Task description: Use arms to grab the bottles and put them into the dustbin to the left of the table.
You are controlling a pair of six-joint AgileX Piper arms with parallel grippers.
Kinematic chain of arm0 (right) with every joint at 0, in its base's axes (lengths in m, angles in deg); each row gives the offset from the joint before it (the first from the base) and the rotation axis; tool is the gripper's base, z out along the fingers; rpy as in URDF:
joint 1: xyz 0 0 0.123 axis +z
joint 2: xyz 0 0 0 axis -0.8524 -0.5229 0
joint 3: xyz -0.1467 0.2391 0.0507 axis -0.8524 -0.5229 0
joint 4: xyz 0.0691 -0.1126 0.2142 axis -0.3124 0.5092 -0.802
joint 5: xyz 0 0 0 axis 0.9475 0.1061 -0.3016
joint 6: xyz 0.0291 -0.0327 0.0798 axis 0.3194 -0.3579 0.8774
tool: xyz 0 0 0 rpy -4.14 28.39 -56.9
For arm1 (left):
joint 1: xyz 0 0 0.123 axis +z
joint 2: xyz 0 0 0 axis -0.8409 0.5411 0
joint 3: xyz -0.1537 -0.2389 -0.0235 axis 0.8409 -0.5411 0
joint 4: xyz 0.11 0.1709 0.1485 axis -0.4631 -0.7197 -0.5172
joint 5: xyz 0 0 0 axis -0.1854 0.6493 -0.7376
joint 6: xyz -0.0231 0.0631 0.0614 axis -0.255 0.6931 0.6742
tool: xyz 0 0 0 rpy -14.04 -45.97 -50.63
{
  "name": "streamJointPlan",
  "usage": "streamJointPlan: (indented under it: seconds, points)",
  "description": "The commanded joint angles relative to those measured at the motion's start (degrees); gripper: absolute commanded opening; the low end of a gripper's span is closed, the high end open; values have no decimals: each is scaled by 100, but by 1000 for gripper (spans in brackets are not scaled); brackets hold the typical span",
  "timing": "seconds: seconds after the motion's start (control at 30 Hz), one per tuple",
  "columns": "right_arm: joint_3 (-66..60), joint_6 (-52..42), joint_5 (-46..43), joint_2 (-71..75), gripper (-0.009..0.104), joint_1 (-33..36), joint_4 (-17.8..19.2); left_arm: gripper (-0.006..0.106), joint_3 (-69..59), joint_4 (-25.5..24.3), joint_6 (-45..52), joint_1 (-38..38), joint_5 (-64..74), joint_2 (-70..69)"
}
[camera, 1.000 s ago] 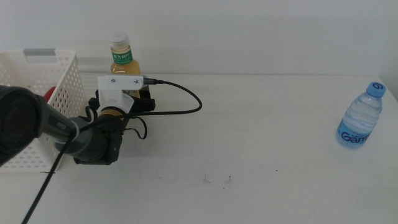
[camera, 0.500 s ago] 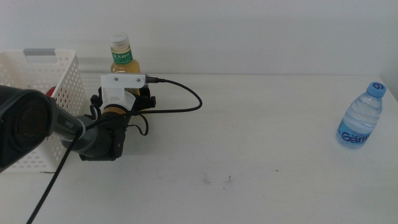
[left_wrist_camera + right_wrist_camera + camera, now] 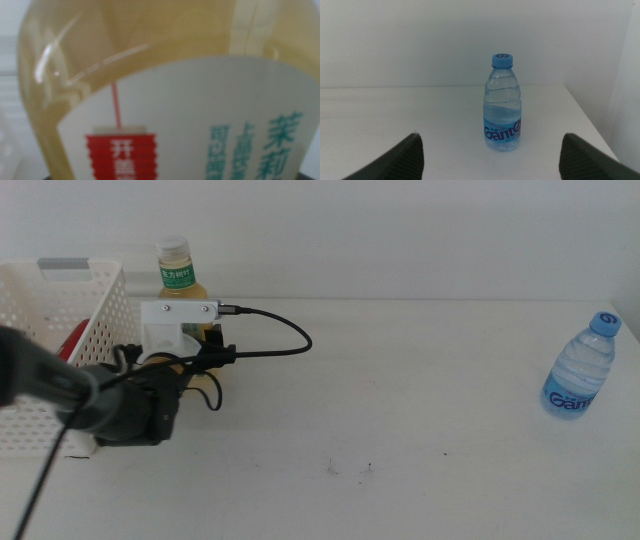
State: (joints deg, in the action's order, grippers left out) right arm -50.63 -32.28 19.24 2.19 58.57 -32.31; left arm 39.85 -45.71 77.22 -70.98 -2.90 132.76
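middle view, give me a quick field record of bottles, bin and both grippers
tea bottle: upright at the table's far left, beside the bin, left gripper around its lower body
water bottle: upright, far right, untouched
bin: white basket at left edge, something red inside
left gripper: at the tea bottle, jaws hidden
right gripper: open, facing the water bottle, short of it

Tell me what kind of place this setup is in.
Probably a lab or test bench, not a home: a bare white table against a blank white wall, with only a white perforated plastic basket, a yellow tea bottle and a clear blue-capped water bottle.
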Motion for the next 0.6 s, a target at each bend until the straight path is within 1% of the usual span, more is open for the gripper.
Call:
streamJointPlan:
  seconds: [0.0,0.07,0.2,0.37,0.43,0.57]
  points:
    - [-16,-22,-52,27,91,-21,34,39,-241,-229,101,-3,-159,-673]
    - [-16,-22,-52,27,91,-21,34,39,-362,-302,234,-3,475,-1176]
    - [-16,-22,-52,27,91,-21,34,39,-350,-477,469,-3,2202,-2130]
    - [-16,-22,-52,27,91,-21,34,39,-280,-478,454,11,3612,-3144]
    - [-16,-22,-52,27,91,-21,34,39,-89,-478,424,72,4449,-3442]
    - [-16,-22,-52,27,91,-21,34,39,740,-520,435,311,6728,-3684]
